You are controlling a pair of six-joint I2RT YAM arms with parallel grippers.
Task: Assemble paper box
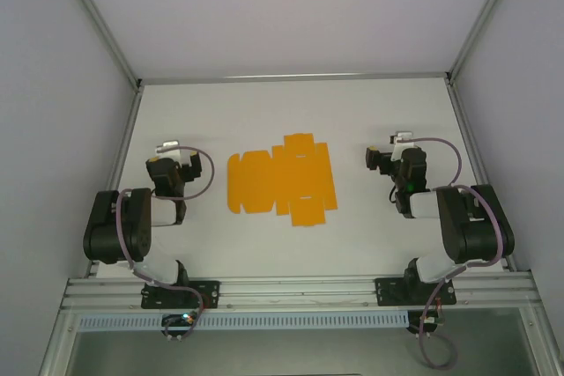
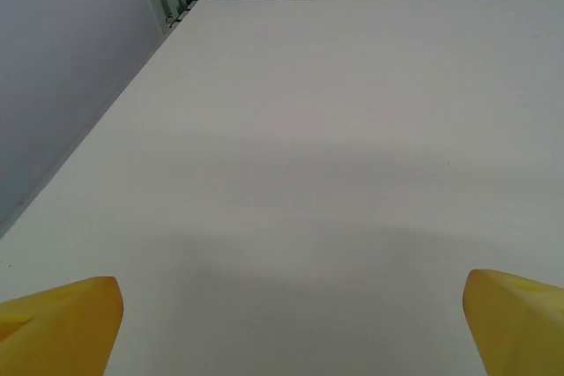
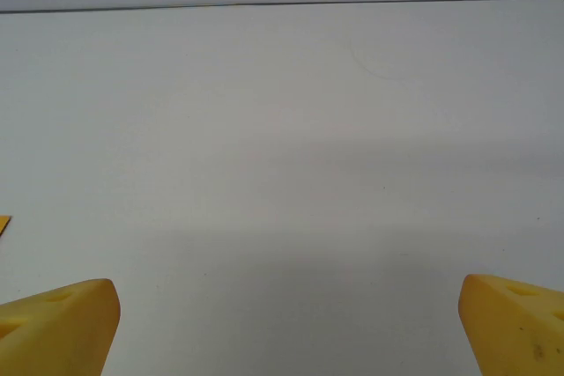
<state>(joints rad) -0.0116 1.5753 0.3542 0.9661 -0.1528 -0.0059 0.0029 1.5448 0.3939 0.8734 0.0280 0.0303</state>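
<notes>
White matte worktop [image 1: 352, 235], pale grey walls [image 1: 53, 59] on 3 sides, alu frame posts [image 1: 97, 24] at far corners. Paper box [image 1: 280, 180] lies flat as an unfolded orange sheet at approx worktop centre. L fingers [image 2: 62, 328] wide apart, holding nothing; R fingers [image 3: 511, 323] same, both over bare worktop.

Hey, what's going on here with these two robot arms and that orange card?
Nothing is being handled yet. The paper box lies as a flat, unfolded orange sheet on the white table, between the two arms. The left gripper and right gripper are both open and empty, each off to its own side of the sheet, not touching it.
</notes>
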